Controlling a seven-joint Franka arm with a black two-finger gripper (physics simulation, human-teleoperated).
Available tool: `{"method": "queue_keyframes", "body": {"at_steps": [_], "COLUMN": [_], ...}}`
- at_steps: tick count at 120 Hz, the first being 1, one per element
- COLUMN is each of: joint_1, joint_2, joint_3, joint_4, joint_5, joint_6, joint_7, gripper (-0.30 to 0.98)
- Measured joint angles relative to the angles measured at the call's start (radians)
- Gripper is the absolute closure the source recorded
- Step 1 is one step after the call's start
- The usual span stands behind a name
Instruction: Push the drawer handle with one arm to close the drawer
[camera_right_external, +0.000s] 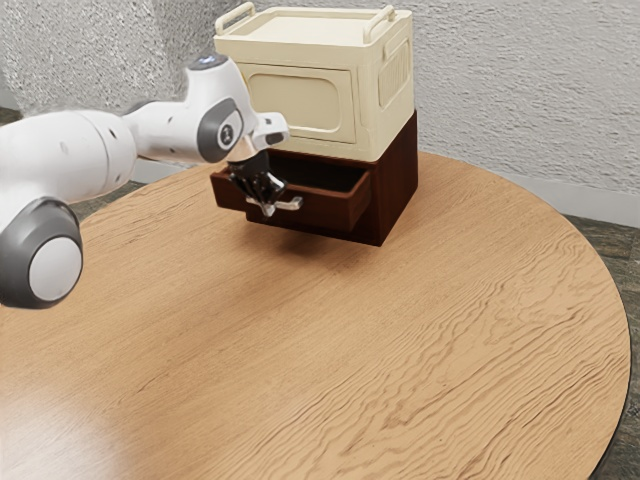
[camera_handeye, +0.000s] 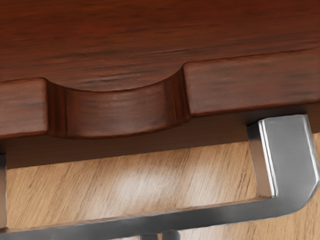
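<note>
- Although the gripper (camera_right_external: 268, 206) is at the handle (camera_right_external: 290, 204) in the exterior view, the closing itself is undone: the drawer (camera_right_external: 330, 212) juts out of the dark brown cabinet (camera_right_external: 396, 185), its hollow inside showing.
- The drawer sits under the cream box (camera_right_external: 300, 97), above the wooden table (camera_right_external: 380, 330), with its handle across the front.
- The reaching part looks nearly finished; what is left, as I judge it, is the whole push, until the front lies flush with the cabinet.
- In the wrist view, the metal handle stands out from the drawer front, near a scooped notch in its top edge.
- Just beyond the handle's bar, the fingertips (camera_handeye: 149, 237) sit side by side, so I take the gripper as closed, gripping nothing.
- Whether they touch the bar I cannot tell.
</note>
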Motion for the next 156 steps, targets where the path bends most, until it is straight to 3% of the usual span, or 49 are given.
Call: {"method": "queue_keyframes", "body": {"at_steps": [156], "joint_1": [0.050], "joint_2": [0.309], "joint_3": [-0.057], "joint_4": [0.454], "joint_5": [0.000], "joint_6": [0.013], "joint_7": [0.001], "gripper": [0.79]}}
